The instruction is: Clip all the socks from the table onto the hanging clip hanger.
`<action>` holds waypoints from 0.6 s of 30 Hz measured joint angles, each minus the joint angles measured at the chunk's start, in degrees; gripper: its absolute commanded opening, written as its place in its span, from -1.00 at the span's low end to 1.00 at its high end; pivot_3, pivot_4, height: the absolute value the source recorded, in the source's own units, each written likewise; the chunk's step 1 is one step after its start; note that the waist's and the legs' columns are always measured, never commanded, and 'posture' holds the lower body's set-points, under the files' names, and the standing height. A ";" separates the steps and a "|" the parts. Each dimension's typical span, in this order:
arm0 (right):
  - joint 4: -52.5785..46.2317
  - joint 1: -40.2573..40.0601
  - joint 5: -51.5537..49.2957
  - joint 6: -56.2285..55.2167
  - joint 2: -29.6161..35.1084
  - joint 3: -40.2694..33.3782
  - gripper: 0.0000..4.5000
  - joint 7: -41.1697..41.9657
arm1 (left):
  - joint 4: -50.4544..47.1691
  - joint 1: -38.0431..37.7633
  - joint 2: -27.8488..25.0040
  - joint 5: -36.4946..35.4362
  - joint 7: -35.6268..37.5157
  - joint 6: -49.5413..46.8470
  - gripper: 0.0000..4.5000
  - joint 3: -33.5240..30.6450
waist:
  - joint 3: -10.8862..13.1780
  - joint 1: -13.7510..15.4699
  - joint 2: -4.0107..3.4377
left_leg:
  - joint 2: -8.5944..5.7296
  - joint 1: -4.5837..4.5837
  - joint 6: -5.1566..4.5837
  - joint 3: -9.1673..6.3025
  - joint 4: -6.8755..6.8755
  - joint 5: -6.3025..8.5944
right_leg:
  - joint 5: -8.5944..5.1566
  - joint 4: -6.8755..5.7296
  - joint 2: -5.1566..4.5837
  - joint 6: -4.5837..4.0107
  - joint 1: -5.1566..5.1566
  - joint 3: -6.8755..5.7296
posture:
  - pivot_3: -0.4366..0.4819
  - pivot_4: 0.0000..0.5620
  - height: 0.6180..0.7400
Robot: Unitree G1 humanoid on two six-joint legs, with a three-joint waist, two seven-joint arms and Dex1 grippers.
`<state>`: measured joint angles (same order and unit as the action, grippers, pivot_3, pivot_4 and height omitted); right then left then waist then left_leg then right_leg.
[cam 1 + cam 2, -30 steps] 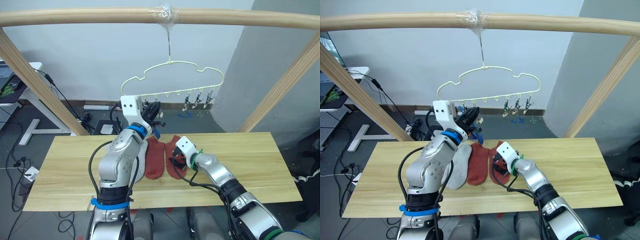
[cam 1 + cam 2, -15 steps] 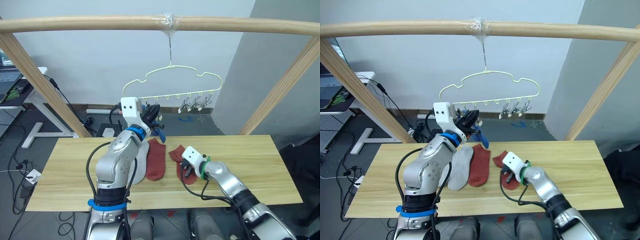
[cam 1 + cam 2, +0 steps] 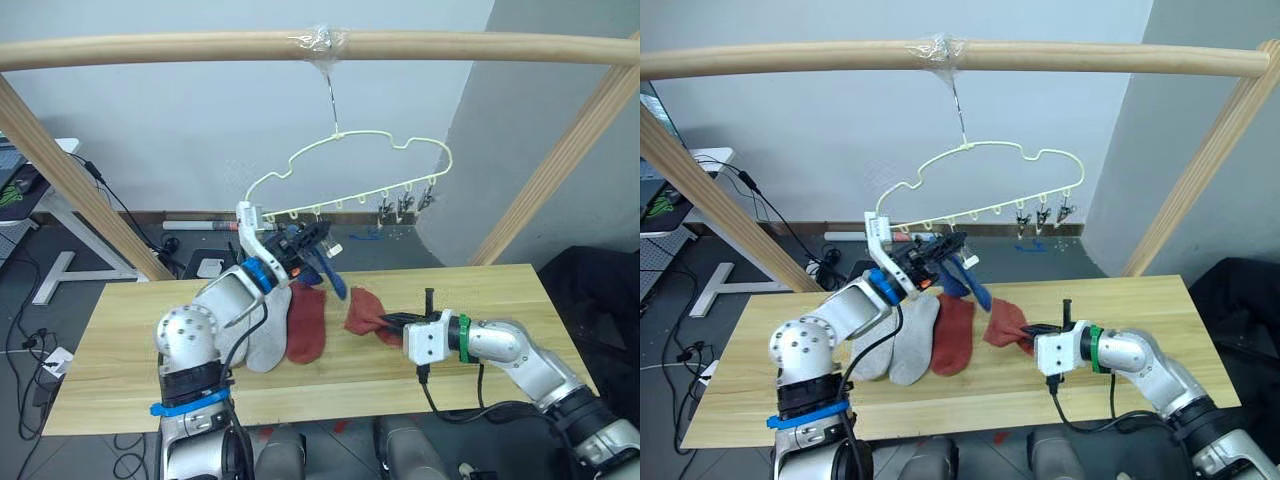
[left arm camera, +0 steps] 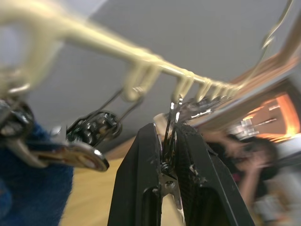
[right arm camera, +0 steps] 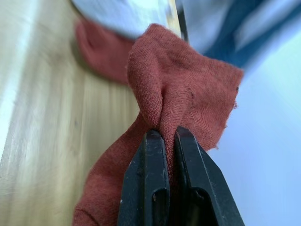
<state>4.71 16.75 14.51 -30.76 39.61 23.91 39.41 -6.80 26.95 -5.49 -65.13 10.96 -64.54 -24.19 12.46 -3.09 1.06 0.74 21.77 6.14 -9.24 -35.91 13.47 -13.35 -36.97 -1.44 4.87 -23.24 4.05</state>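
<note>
The pale clip hanger (image 3: 350,150) hangs by its hook from the wooden beam. My left gripper (image 3: 312,236) is up at its left end, shut on a metal clip (image 4: 170,141). A blue sock (image 3: 330,272) dangles from a neighbouring clip just beside it. My right gripper (image 3: 388,321) is low over the table (image 3: 500,290), shut on one end of a rust red sock (image 5: 188,89), which is bunched and partly raised off the wood. A second rust red sock (image 3: 305,325) and two light grey socks (image 3: 910,335) lie flat under my left arm.
The round wooden beam (image 3: 200,45) spans the top, with slanted wooden posts at the left (image 3: 70,170) and right (image 3: 560,170). Several free clips (image 3: 405,205) hang at the hanger's right end. A dark object (image 3: 600,290) sits beyond the table's right edge.
My right gripper has shut on the right-hand red sock and dragged it to the right, away from the other red sock. The left gripper stays at the hanger's clips.
</note>
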 measured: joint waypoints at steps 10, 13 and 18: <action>-3.62 1.45 1.11 -1.43 -1.91 -0.82 -0.99 -0.53 | -0.62 -0.51 -2.98 -5.33 -1.44 -2.21 -0.93 2.39 | 0.00 0.38 0.01 | 0.01 -0.02 0.01 -0.01 0.02 0.00 | -0.01 -0.02 0.01 -0.04 0.00 0.01 | 0.01 -0.30 1.00; -3.69 2.67 2.09 -2.51 -1.92 -2.02 -0.99 -1.32 | -1.85 -1.74 -4.42 -6.59 -1.32 -2.19 -0.93 2.82 | 0.00 0.35 0.01 | 0.01 -0.02 0.01 0.00 0.03 0.00 | -0.02 -0.01 0.00 -0.05 0.00 0.02 | 0.02 -0.30 1.00; -3.68 4.39 2.78 -4.80 -2.59 -3.30 -0.99 -3.26 | -3.07 -3.50 -6.08 -6.80 -1.23 -0.79 -0.93 3.58 | 0.00 0.43 0.00 | 0.01 -0.03 0.01 0.00 0.06 0.00 | -0.04 0.01 0.00 -0.08 0.00 0.02 | 0.02 -0.30 1.00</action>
<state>1.03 21.14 17.29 -35.56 37.02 20.61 36.14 -9.87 23.45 -11.57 -71.93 9.72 -65.33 -20.62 12.46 -2.65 1.06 0.74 21.74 6.15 -9.23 -35.85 13.48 -13.39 -36.97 -1.43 4.79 -23.25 4.07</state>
